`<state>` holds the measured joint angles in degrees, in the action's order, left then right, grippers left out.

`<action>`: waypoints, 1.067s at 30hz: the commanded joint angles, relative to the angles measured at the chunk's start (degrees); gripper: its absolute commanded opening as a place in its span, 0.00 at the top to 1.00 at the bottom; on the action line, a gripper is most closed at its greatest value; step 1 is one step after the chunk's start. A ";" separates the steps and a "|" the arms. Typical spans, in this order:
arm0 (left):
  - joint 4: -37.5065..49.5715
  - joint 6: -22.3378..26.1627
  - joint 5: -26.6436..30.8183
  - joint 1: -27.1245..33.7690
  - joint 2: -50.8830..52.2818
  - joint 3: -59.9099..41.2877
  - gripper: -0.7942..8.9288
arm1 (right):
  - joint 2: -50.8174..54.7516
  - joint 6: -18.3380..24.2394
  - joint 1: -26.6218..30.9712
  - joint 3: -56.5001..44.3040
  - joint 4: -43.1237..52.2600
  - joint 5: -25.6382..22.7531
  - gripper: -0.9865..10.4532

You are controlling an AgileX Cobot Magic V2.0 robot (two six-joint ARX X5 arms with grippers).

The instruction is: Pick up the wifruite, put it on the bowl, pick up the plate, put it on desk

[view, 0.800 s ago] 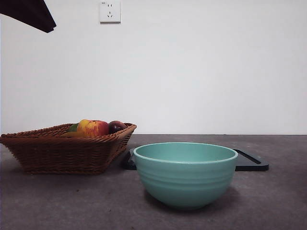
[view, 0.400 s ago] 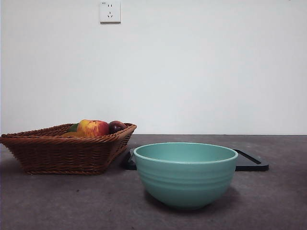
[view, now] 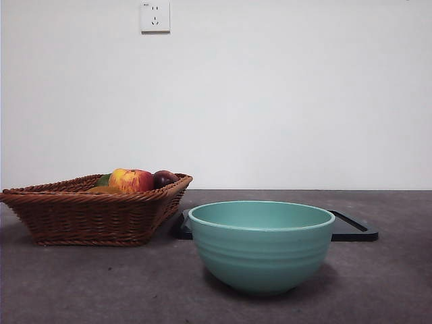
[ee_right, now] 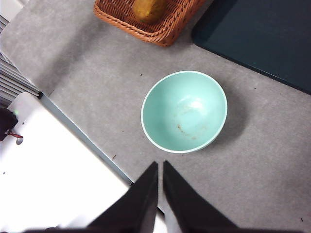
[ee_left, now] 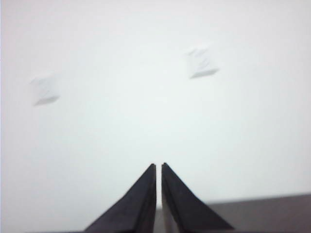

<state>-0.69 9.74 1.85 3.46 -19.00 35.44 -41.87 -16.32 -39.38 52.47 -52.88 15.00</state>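
Observation:
The teal-green bowl point(view: 261, 246) stands empty near the front of the dark grey desk point(view: 101, 283). My right gripper point(ee_right: 160, 163) hangs high above the desk's edge, shut and holding nothing, with the bowl point(ee_right: 184, 111) beyond its tips. An orange-brown oval fruit, the wifruite point(ee_right: 150, 8), lies in the wicker basket point(ee_right: 146, 24); in the front view only a sliver of it point(view: 101, 190) shows over the rim. A flat dark rectangular plate point(view: 354, 229) lies behind the bowl. My left gripper point(ee_left: 159, 165) is shut and points at the white wall, away from everything.
The basket point(view: 88, 216) at the left also holds a red-yellow apple point(view: 131, 180) and a dark purple fruit point(view: 164, 178). A white platform point(ee_right: 48, 170) borders the desk's edge below the right gripper. A wall socket point(view: 154, 16) sits high on the wall.
The black arm tip that showed at the front view's top left corner a second ago has gone out of view. Bowl, basket and plate have not moved.

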 commanded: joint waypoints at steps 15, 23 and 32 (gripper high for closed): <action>-0.24 -3.19 1.38 1.40 17.75 -29.20 0.90 | -0.33 0.66 -0.52 0.90 0.59 -0.02 0.91; -3.34 -3.50 1.38 1.40 18.84 -32.54 0.90 | -0.33 0.66 -0.52 0.90 0.57 -0.02 0.91; -6.62 -3.93 1.38 1.40 18.84 -34.82 0.90 | -0.33 0.66 -0.52 0.90 0.57 -0.02 0.91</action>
<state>-7.70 6.48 3.09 4.64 -0.27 1.85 -41.87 -16.32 -39.38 52.47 -52.86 15.00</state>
